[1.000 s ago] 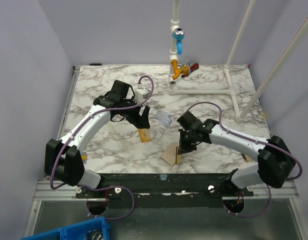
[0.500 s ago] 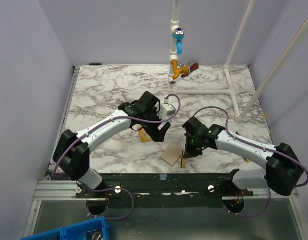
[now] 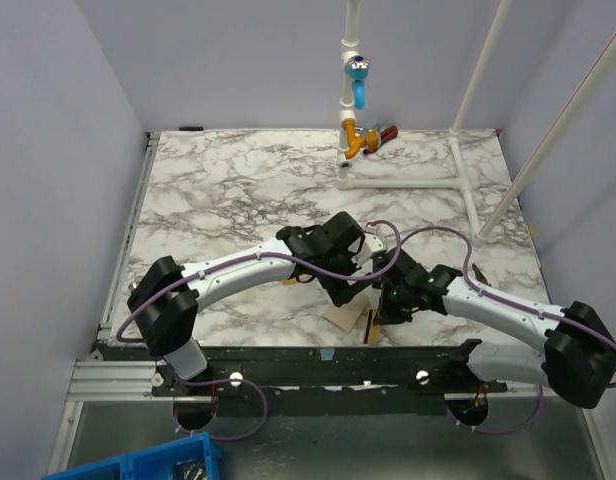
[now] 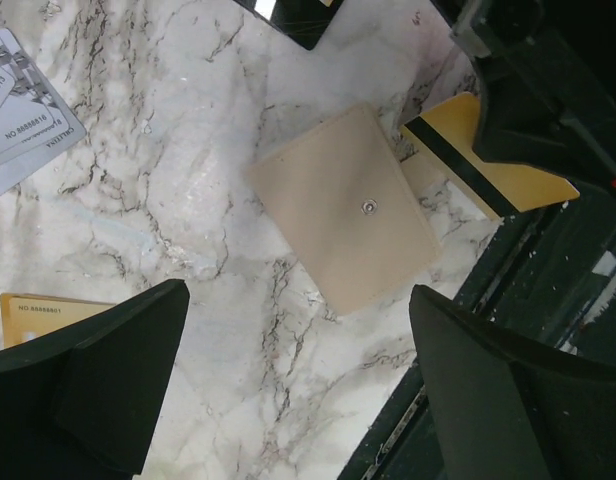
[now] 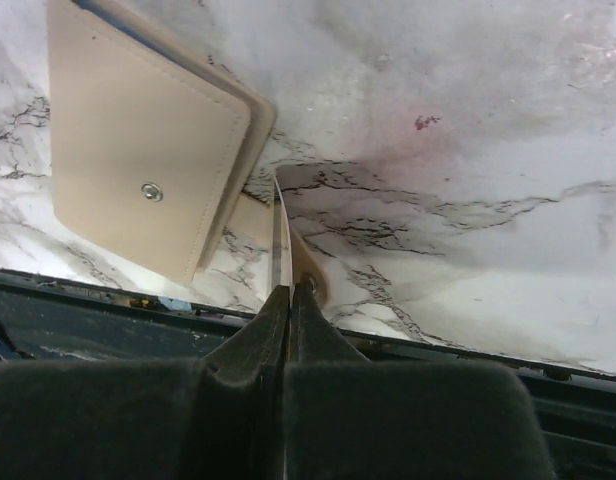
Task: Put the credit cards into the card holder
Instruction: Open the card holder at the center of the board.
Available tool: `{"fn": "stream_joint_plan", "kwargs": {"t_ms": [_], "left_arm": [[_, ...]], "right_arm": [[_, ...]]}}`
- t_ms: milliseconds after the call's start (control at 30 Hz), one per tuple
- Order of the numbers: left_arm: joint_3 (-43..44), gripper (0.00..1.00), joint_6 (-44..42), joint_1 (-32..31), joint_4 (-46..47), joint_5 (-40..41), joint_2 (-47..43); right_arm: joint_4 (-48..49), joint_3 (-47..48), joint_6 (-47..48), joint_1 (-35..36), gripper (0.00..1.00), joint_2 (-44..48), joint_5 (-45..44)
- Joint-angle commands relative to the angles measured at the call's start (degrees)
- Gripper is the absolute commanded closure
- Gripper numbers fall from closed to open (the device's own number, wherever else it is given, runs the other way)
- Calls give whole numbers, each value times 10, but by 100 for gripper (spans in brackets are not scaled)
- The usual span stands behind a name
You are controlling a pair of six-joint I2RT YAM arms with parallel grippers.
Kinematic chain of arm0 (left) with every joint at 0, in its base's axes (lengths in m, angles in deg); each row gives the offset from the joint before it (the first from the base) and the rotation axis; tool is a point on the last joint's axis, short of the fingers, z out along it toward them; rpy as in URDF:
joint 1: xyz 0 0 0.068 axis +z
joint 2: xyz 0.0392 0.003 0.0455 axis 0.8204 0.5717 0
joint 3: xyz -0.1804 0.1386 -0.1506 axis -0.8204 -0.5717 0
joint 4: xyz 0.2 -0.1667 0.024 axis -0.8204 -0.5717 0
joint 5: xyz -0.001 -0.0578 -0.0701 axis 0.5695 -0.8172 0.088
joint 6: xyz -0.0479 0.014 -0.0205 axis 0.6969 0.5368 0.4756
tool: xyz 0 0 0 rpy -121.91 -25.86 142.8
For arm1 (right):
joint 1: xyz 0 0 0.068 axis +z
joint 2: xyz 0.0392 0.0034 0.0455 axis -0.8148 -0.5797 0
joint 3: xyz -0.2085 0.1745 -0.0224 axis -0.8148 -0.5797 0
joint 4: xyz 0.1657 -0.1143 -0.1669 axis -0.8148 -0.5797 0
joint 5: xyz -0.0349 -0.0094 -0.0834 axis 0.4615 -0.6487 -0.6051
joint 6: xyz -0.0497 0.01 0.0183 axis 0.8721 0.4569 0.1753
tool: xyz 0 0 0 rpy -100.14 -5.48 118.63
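The beige card holder (image 4: pixel 343 205) lies shut, snap up, near the table's front edge (image 3: pixel 340 318) (image 5: pixel 148 150). My right gripper (image 5: pixel 288 295) is shut on a gold-orange credit card with a dark stripe (image 4: pixel 488 165), held on edge just right of the holder (image 5: pixel 280 235). My left gripper (image 4: pixel 298 400) hangs open above the holder (image 3: pixel 346 293), with nothing between its fingers. On the marble lie a second gold card (image 4: pixel 38 310), a pale blue-silver card (image 4: pixel 18 110) and a corner of the black card (image 4: pixel 298 15).
The black front rail (image 3: pixel 318 355) runs right below the holder. A white pipe frame (image 3: pixel 408 182) with blue and orange fittings (image 3: pixel 356 75) and a red-handled tool (image 3: pixel 388 133) stands at the back. A blue bin (image 3: pixel 138 465) sits below the table, left.
My left arm has swung right and forward, from the loose gold card to above the holder, and its jaws have spread wider. The right gripper shifted slightly right with its card.
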Motion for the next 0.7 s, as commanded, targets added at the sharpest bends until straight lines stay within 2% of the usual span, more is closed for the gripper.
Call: {"fn": "stream_joint_plan", "kwargs": {"t_ms": [0, 267, 467, 533, 667], "left_arm": [[14, 4, 0, -47, 17, 88, 43], [17, 1, 40, -81, 36, 120, 85], [-51, 2, 36, -87, 121, 49, 47], [-49, 1, 38, -88, 114, 45, 54], [-41, 1, 38, -96, 104, 84, 82]], "right_arm": [[38, -37, -19, 4, 99, 10, -41], [54, -85, -36, 0, 99, 56, -50], [63, -115, -47, -8, 99, 89, -57], [63, -123, -47, -13, 99, 100, -60], [65, -126, -50, -22, 99, 117, -64]]}}
